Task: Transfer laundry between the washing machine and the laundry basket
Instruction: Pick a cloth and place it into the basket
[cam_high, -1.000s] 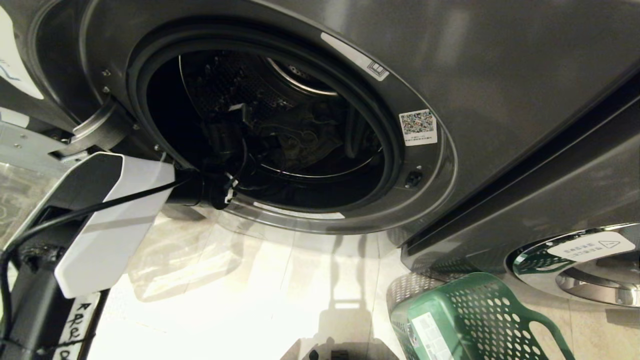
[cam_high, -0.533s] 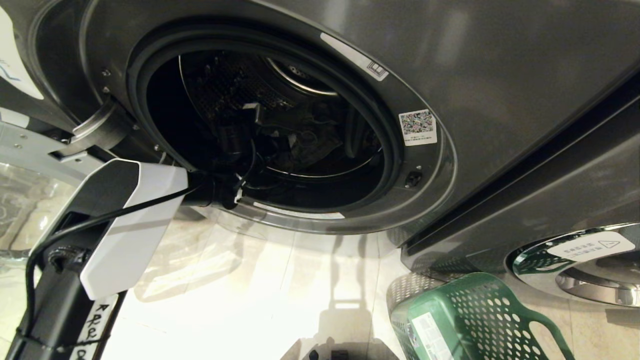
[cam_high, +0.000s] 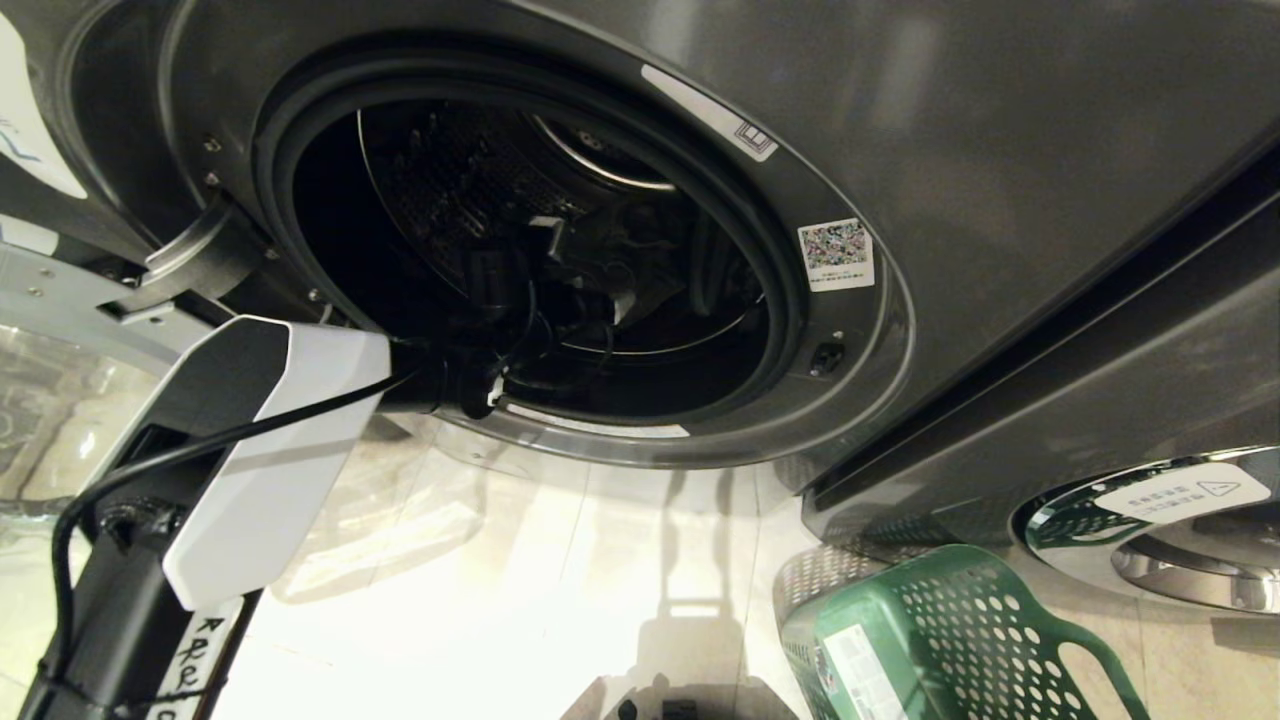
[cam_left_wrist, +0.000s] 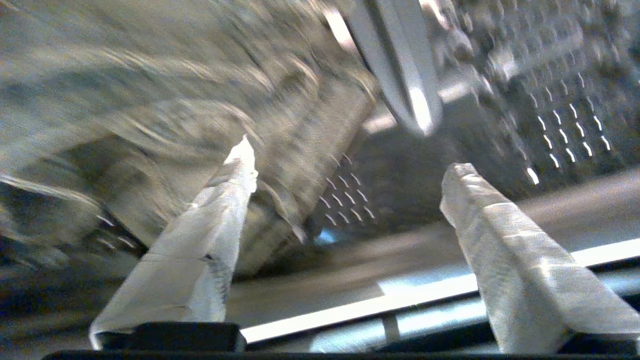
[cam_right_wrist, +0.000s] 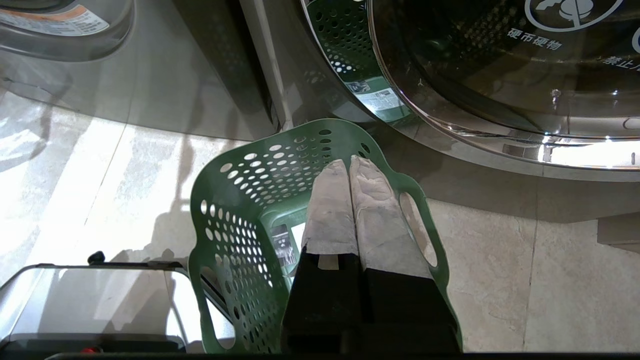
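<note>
Inside the washing machine (cam_high: 900, 180) drum, the left claw (cam_left_wrist: 350, 200) stands apart, positioned just beside the laundry (cam_left_wrist: 150, 100) for release or regrasp.

Chinese characters "硬币硬物" on neighbouring washer door (cam_right_wrist: 500, 65) glass, beside crossed-out pictogram. QR-code sticker (cam_high: 836, 254) on washing machine (cam_high: 1000, 150) door rim, print unreadable. Handwritten tape label (cam_high: 190, 665) on left arm, illegible.

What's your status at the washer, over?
Left gripper open inside the drum, nothing held. Laundry lies just ahead. Right gripper shut, parked over green basket. Nothing blocking.
</note>
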